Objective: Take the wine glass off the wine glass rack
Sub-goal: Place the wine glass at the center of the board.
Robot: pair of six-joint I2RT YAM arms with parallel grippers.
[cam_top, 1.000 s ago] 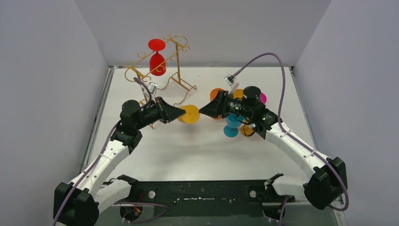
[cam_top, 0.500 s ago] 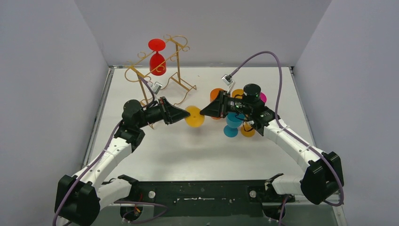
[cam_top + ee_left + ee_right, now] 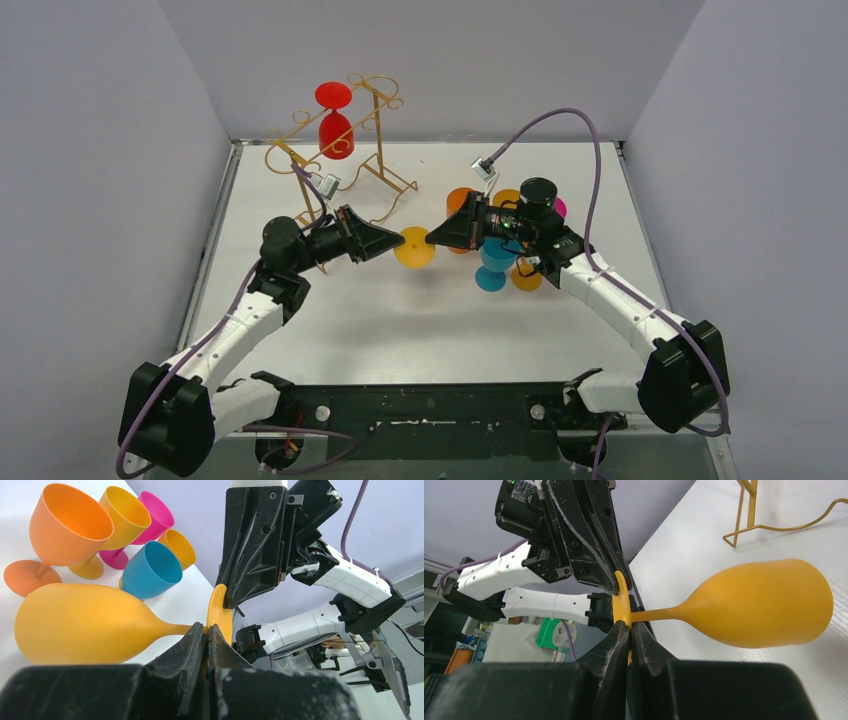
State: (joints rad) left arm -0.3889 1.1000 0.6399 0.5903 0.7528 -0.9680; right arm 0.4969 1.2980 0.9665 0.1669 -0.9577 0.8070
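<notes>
White tabletop point(image 3: 420, 320), boxed in by plain grey walls point(image 3: 100, 150) on three sides. Mid-table and well apart from the rack: yellow wine glass point(image 3: 413, 247), round foot turned up toward the overhead camera, bowl hidden beneath it in that view. Gripped at the foot only, from two opposite edges. Left gripper point(image 3: 206, 631) pressed together on one rim of the foot, just beside where the stem joins. Right gripper point(image 3: 628, 629) likewise pinched tight on the opposite rim. Both arms reaching inward from either side, tips facing each other across the disc. Bowl free of both grippers and held in the air, well clear of the table.

At the back of the table, left of centre: wine glass rack point(image 3: 379, 130), upright, thin gold wire with scroll hooks on top. Hanging from it, bowl down and foot up: red wine glass point(image 3: 335, 138).

Around the right wrist, standing on their feet in a tight cluster: orange glass point(image 3: 70, 525), taller yellow glass point(image 3: 124, 512), pink glass point(image 3: 157, 516), smaller amber glass point(image 3: 181, 547), blue glass point(image 3: 150, 570).
</notes>
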